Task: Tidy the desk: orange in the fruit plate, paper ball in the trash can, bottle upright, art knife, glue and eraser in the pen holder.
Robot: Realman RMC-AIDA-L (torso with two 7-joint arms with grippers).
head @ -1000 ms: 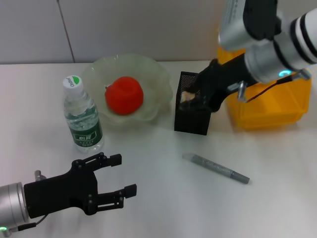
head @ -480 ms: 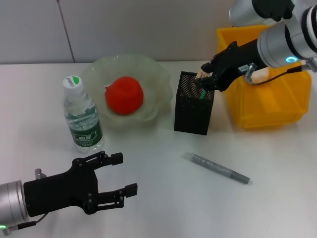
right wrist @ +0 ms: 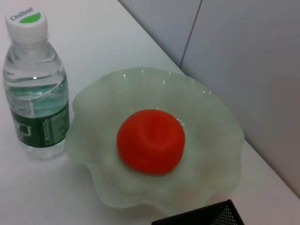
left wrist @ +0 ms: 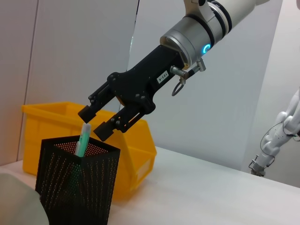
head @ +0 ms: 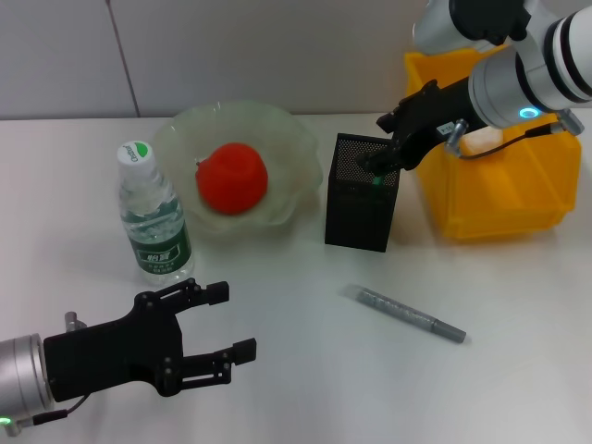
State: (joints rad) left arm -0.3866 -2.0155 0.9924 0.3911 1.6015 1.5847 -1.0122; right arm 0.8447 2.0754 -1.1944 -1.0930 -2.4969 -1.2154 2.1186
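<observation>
Black mesh forms the pen holder [head: 361, 192], which stands upright on the white desk [head: 296, 277] between the fruit plate [head: 282, 139] and a yellow bin [head: 499, 194]. The right gripper [head: 393, 141] hangs just above the holder's rim on the bin side, its fingers [left wrist: 96, 101] spread apart with nothing between them. In the left wrist view a pale green glue stick [left wrist: 82, 143] leans inside the holder, its top poking up past the rim just below those open fingers and not touching them. The orange [head: 232, 178] sits in the middle of the translucent green plate, which lies near the wall. The bottle [head: 153, 215] stands upright beside the plate on the robot's left, white cap with a green mark on top, green label around its lower half. The grey art knife [head: 402, 314] lies flat on the desk in front of the holder, well apart from it, angled toward the robot's right. A pale lump shows inside the bin behind the right arm; what it is cannot be told. The left gripper [head: 220, 324] hovers low near the front edge of the desk, in front of the bottle, its black fingers spread and empty.
</observation>
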